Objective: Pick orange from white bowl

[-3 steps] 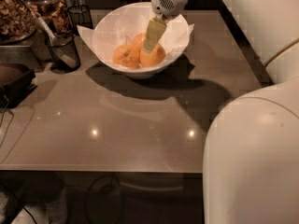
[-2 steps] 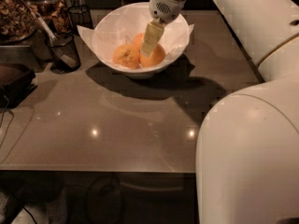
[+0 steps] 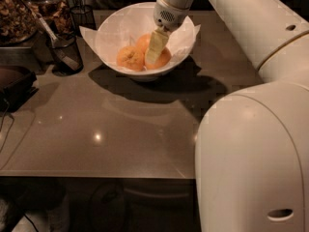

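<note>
End effector (image 3: 154,56) hangs inside the white bowl (image 3: 138,75) at the far centre of the desk (image 3: 120,129); the orange (image 3: 165,58) lies immediately right of its tip, apparently touching; grip state cannot be told.

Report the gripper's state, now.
Gripper: down inside the white bowl, against the oranges; whether it is open, shut or holding one cannot be told.

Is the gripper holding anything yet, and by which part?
Cannot tell. The gripper is down in the white bowl, among the oranges, and covers any contact with them.
</note>
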Controlling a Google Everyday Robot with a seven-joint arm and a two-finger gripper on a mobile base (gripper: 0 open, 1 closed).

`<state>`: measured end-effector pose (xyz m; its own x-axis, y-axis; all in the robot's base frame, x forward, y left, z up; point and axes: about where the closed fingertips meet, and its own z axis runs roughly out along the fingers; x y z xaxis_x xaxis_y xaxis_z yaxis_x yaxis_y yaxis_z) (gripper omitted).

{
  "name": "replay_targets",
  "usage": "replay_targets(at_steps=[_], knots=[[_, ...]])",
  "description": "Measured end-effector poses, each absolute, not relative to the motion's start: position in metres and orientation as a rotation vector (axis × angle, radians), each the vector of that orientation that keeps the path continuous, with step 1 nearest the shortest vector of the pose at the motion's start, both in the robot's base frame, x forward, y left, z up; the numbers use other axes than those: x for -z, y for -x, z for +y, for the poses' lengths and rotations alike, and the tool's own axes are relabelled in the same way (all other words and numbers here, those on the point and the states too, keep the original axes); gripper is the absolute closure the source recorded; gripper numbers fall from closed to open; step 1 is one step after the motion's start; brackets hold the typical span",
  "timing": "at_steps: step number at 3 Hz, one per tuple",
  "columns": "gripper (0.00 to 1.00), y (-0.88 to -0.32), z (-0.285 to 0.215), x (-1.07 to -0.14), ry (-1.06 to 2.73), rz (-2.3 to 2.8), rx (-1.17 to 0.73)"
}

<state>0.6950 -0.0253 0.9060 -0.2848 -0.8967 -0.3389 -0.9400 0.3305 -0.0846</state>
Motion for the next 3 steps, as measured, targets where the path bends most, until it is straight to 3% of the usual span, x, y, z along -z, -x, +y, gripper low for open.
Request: replay_targets(at_steps=[3], knots=[[0.28, -0.701, -0.025, -0.872, 1.647, 2.337, -0.240]])
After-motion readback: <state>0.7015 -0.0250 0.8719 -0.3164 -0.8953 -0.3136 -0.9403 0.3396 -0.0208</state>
